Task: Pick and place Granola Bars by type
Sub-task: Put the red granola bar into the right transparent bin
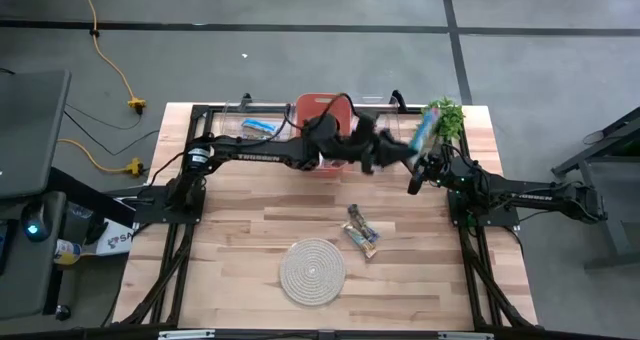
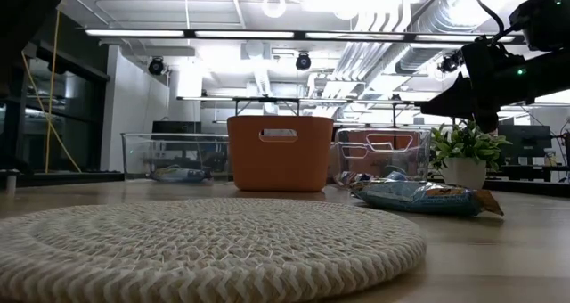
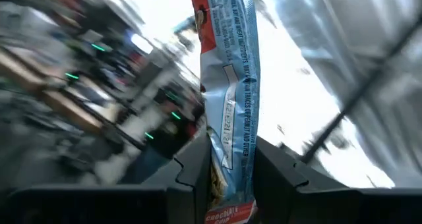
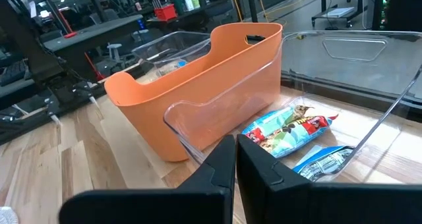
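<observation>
Upper left of the high view, we list a clear bin (image 1: 258,126) with one blue bar (image 1: 259,127). Centre: orange bin (image 1: 318,110); rope mat (image 1: 313,270) and two loose bars (image 1: 362,235) below. Right of centre: left gripper (image 1: 412,150) clamped on a red-and-blue granola bar (image 1: 425,129). Right gripper (image 1: 413,185), fingers together, holds nothing.

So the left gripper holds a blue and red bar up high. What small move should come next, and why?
Probably lower it into the clear bin beside the orange bin, ready for release. The left gripper is clamped on the bar, and that bin already holds look-alike red-and-blue bars. The right gripper waits nearby.
</observation>
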Controlling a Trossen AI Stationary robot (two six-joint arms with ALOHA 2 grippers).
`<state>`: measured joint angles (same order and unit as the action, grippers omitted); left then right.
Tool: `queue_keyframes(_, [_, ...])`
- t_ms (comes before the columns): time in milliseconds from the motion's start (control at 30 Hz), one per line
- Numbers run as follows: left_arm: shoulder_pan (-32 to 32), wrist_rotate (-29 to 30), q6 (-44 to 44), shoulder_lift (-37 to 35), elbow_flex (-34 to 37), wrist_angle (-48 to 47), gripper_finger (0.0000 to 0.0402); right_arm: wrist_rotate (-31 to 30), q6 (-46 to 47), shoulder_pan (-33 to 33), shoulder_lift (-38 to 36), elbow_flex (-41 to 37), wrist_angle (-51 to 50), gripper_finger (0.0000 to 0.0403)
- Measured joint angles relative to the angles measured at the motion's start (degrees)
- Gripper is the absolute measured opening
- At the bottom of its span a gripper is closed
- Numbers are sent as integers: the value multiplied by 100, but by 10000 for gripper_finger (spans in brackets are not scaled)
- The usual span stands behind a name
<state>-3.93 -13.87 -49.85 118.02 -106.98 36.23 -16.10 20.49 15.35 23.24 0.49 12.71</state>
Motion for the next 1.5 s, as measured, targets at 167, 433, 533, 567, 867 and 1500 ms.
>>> queue_keyframes(167, [-178,1345,-148,2,0,-455,90,0,0,-1,0,1,0,0])
queue_keyframes(433, [-482,3044,-500,2,0,-2427,90,0,0,0,0,1,0,0])
queue_keyframes(533, [-630,3271,-614,11,0,-3152,90,0,0,0,0,1,0,0])
queue_keyframes(567, [-678,3283,-610,11,0,-3308,90,0,0,0,0,1,1,0])
queue_keyframes(867, [-1084,3309,-583,11,0,-4293,90,0,0,0,0,0,0,0])
queue_keyframes(1500, [-1256,2377,-470,801,-2,-4507,51,1,0,0,0,0,4,0])
